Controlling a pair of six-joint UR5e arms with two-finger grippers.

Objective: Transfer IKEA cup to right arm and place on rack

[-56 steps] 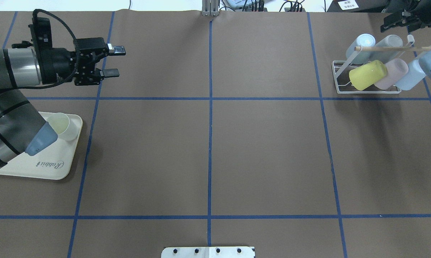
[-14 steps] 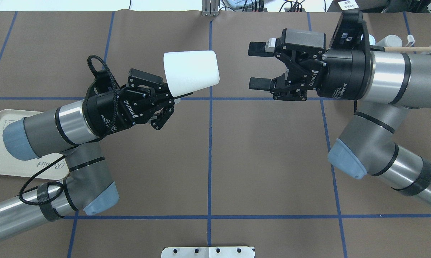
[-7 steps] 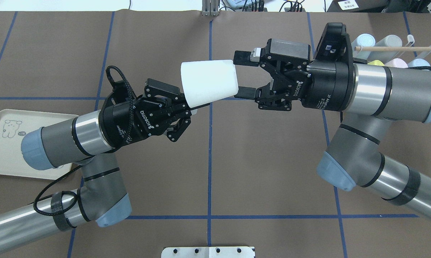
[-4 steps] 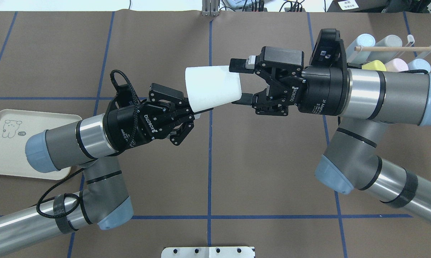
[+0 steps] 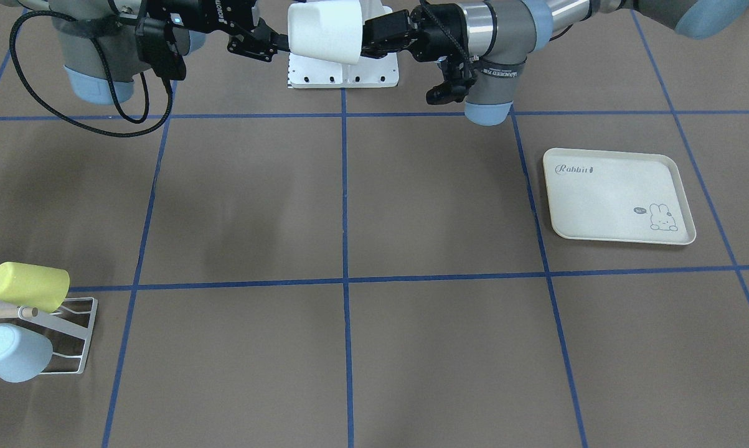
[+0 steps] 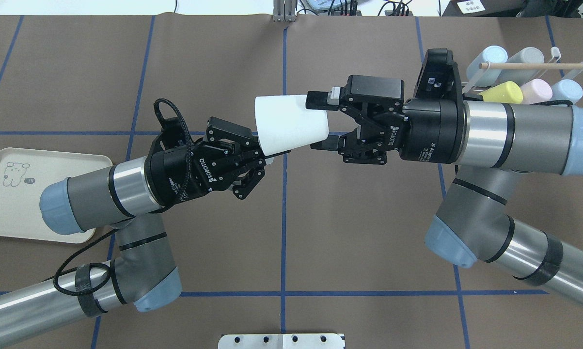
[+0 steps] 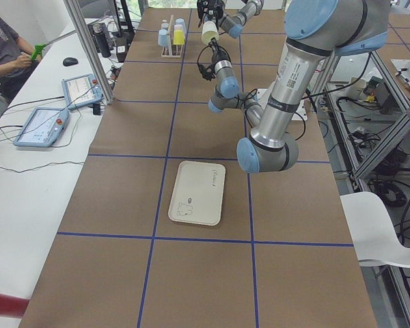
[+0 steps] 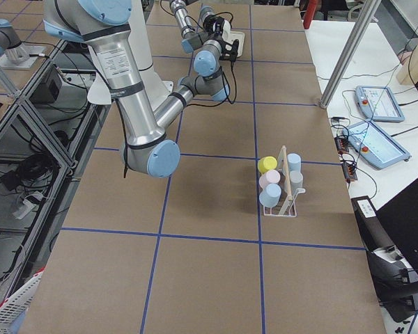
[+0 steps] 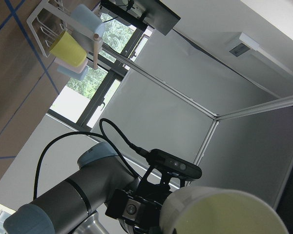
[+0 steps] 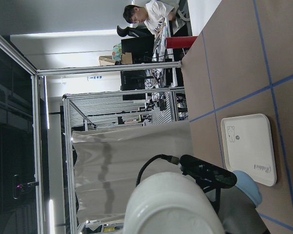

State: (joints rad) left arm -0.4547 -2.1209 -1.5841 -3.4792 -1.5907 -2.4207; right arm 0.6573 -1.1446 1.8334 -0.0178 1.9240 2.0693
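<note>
Finding: the white IKEA cup (image 6: pixel 291 125) is held in the air over the middle of the table (image 6: pixel 369 218), lying on its side. In the overhead view it sits over a crossing of two blue tape lines. It is well apart from the rack (image 5: pixel 89 336), which stands on the robot's right towards the far edge. The cup's wide mouth faces the left arm and its narrower base faces the right arm.

The left gripper (image 6: pixel 271 156) is clamped on the lower edge of the cup's rim, its fingers pinched together on the wall. The left wrist view looks into the pale yellowish inside of the cup.

The right gripper (image 6: pixel 319 122) has its jaws spread. One finger (image 6: pixel 318 100) lies on the far side of the base end and the other on the near side, both close against the wall. Firm contact cannot be confirmed.

The rack carries a yellow cup (image 6: pixel 502 92), a pink cup (image 6: pixel 537 89) and pale blue and grey ones, slanted beneath a wooden dowel (image 6: pixel 533 64).

A cream rabbit-print tray (image 6: pixel 10 208) lies flat on the robot's left, partly hidden by the left arm
</note>
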